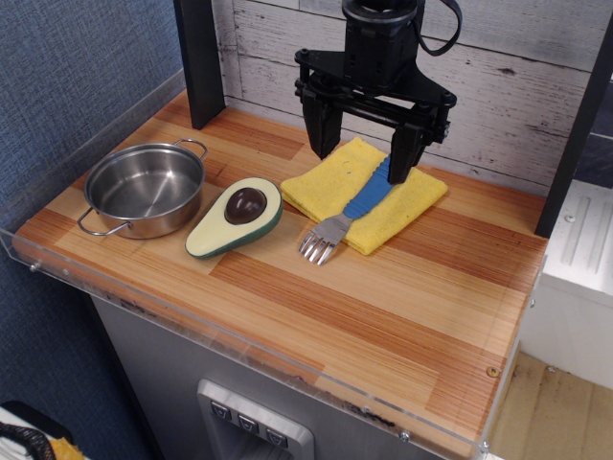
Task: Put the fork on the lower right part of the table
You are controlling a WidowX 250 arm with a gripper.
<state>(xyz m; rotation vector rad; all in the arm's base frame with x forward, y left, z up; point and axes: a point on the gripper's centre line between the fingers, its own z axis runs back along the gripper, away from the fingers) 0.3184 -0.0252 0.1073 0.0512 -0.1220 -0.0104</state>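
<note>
The fork (351, 216) has a blue handle and a silver head. It lies diagonally on a yellow cloth (330, 182), with its tines resting on the wooden table (383, 307) just past the cloth's front edge. My gripper (362, 153) is black and hangs open just above the cloth. Its left finger is over the cloth's back left part. Its right finger is over the top end of the fork's handle. It holds nothing.
A steel pot (146, 189) with two handles stands at the left. An avocado half (236, 217) lies between the pot and the cloth. A black post (201, 57) stands at the back left. A clear acrylic rim (239, 335) edges the table.
</note>
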